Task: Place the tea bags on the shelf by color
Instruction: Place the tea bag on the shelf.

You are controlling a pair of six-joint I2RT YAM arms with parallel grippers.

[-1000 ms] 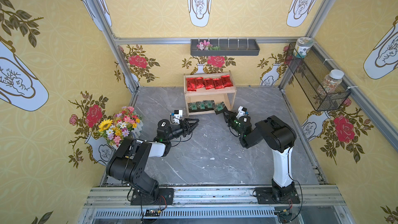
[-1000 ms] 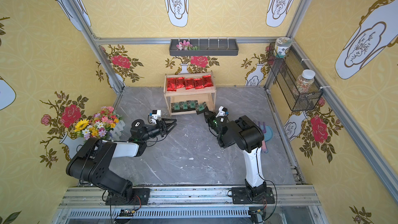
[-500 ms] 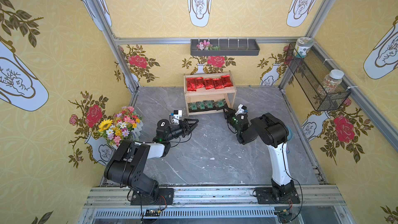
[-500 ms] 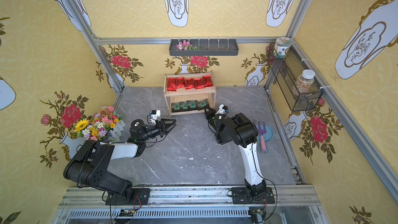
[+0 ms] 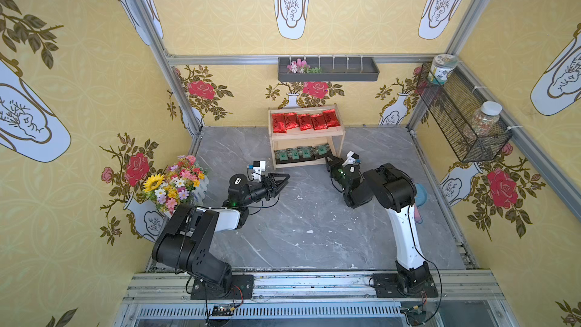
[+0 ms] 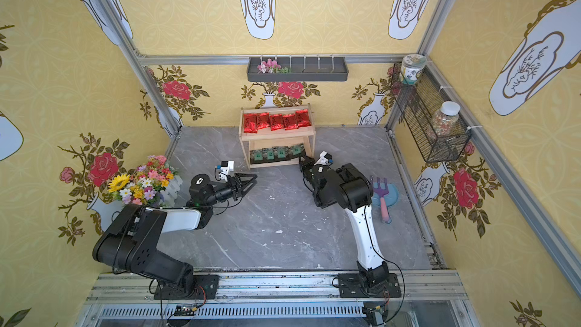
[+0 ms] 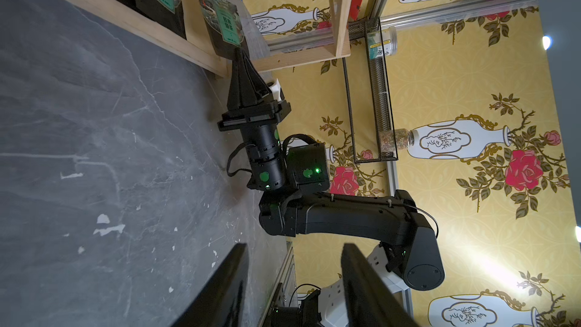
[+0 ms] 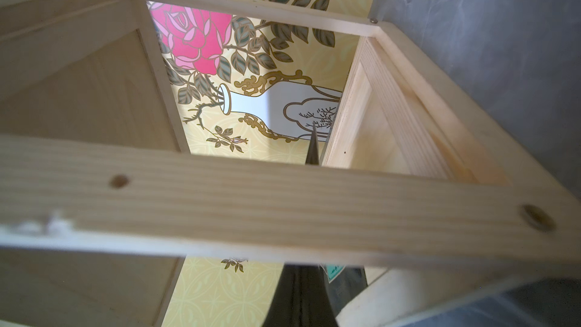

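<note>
Left wrist view: pinching probably light, slick black green-labelled foil sachet [image 7: 223,20] by bottom seam in clenched right gripper [image 7: 240,53], with left gripper [image 7: 294,245] parted, empty.

My stereo head looks steeply down from high overhead toward the back wall [image 5: 239,26]. Both top views share nearly the whole scene, the table [image 5: 298,215] filling the middle, the shelf [image 5: 306,135] upper centre. My left wrist camera rides low over the table, rolled sideways, looking across at my right claw [image 7: 240,52] by the shelf. My right wrist camera sits hard against the shelf, peering through its frame to that wall.
</note>
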